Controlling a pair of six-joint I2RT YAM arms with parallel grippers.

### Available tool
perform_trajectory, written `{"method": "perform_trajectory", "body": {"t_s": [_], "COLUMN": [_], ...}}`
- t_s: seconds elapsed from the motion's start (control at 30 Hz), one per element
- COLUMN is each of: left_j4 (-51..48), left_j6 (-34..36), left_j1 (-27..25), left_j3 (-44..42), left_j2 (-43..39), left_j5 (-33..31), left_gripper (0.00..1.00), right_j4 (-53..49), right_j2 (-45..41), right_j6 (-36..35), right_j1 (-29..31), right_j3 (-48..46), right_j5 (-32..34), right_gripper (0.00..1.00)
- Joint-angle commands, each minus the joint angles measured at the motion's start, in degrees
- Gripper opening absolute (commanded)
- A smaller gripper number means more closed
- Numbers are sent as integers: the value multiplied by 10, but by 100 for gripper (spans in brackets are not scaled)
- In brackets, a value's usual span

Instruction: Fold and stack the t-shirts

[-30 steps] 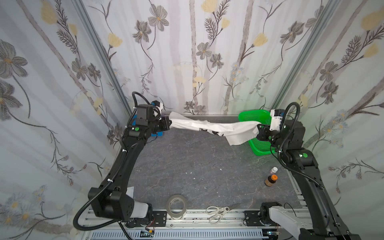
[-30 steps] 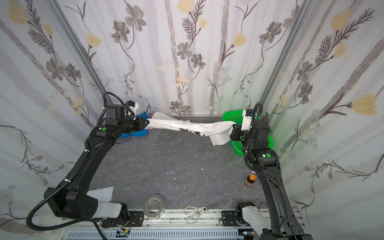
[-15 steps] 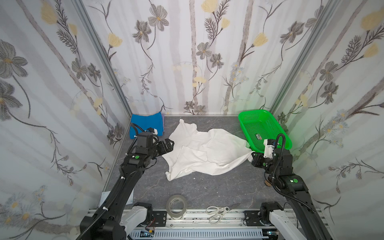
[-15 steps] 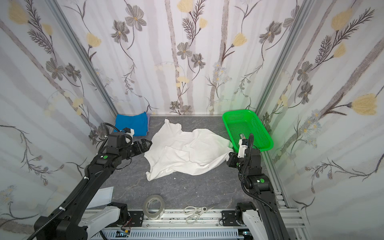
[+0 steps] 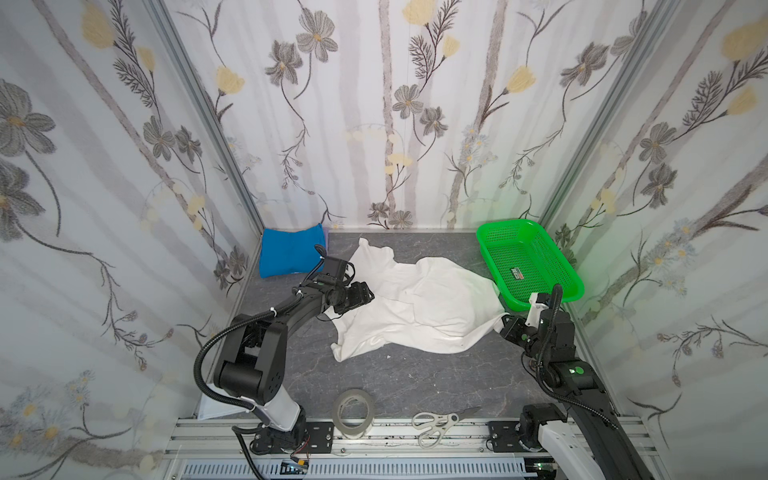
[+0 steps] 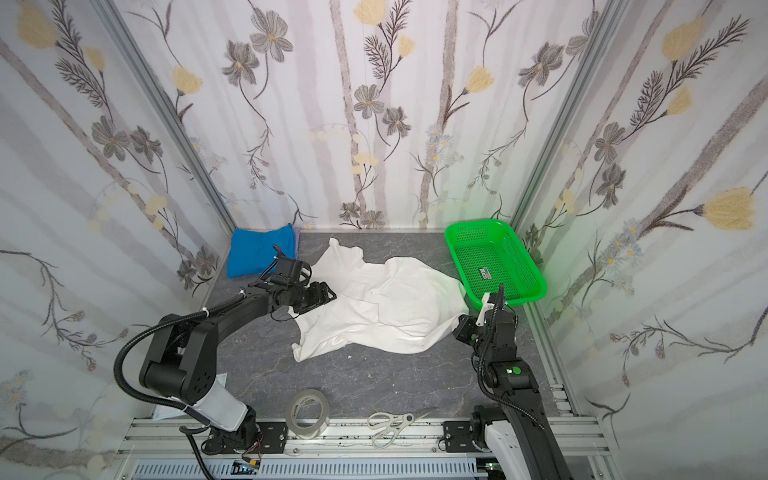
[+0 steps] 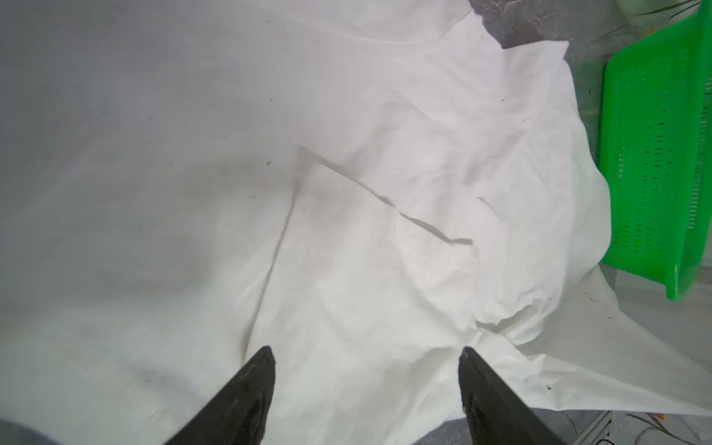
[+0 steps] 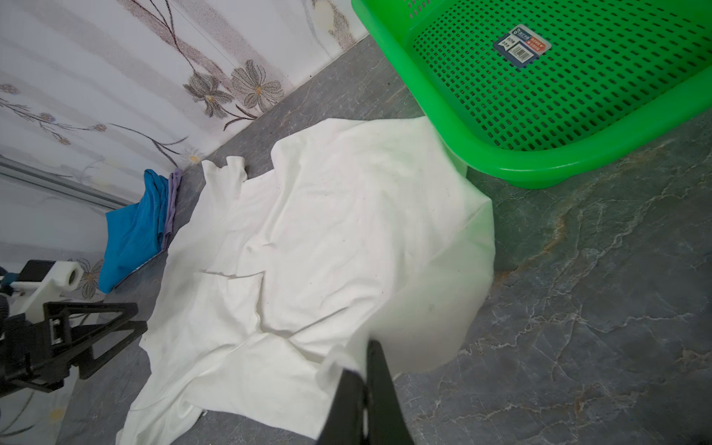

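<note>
A white t-shirt (image 5: 424,307) (image 6: 386,307) lies rumpled and spread over the middle of the grey table. Its right edge runs under the green basket's corner. My right gripper (image 5: 505,322) (image 6: 459,324) (image 8: 362,358) is shut on the shirt's near right corner, low over the table. My left gripper (image 5: 366,297) (image 6: 328,296) (image 7: 366,352) hovers open over the shirt's left side (image 7: 346,192), with only flat cloth below its fingers. A folded blue t-shirt (image 5: 289,253) (image 6: 259,255) (image 8: 133,235) sits in the back left corner, behind the left arm.
A green mesh basket (image 5: 509,224) (image 6: 478,224) (image 8: 501,162) stands at the back right against the wall. A tape roll (image 5: 353,413) and white scissors (image 5: 440,422) lie at the front edge. A purple cloth (image 8: 173,200) shows under the blue t-shirt.
Both arms drew the stretched white t-shirt from the back of the table toward the front and laid it down. The left gripper let go and opened; the right stays shut on its corner.
</note>
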Motion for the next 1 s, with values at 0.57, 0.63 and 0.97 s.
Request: {"method": "perform_trajectory", "body": {"t_s": [0.57, 0.63, 0.97], "left_j4": [3, 4, -74], "left_j6": [37, 41, 55], "left_j1": [-22, -22, -20], "left_j3": [122, 111, 145], "left_j2": [152, 136, 128], "left_j5": [-56, -55, -95], "left_gripper": [22, 11, 27], "right_j4": [61, 62, 65], "right_j2": [29, 31, 33], "right_j6": [-2, -3, -8], "right_j1": [1, 1, 1], "right_j3": [-1, -1, -5], "right_j5": [-23, -24, -31], "right_gripper": [0, 0, 0]}}
